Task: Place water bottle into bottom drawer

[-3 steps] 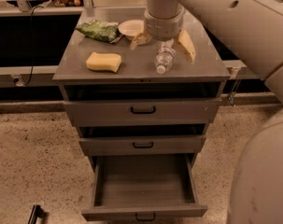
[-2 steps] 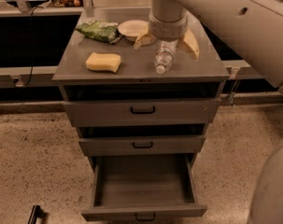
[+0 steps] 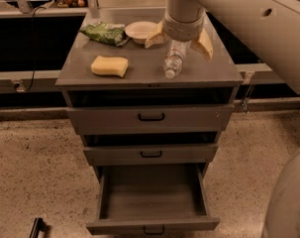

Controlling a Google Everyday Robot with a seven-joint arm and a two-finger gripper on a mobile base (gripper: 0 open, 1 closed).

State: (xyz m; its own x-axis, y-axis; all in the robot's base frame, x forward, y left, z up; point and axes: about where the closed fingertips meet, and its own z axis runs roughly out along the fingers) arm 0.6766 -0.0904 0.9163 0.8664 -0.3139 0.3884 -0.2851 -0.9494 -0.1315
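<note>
Here, hand [image 3: 179, 46] over water bottle [image 3: 172, 63], grey cabinet [image 3: 139, 69]

1. no text, brand or number is readable anywhere; the water bottle's [image 3: 173, 61] pale label shows no legible print.
2. the gripper [image 3: 179, 50] hangs over the cabinet top [image 3: 139, 71], fingers spread astride the bottle.
</note>
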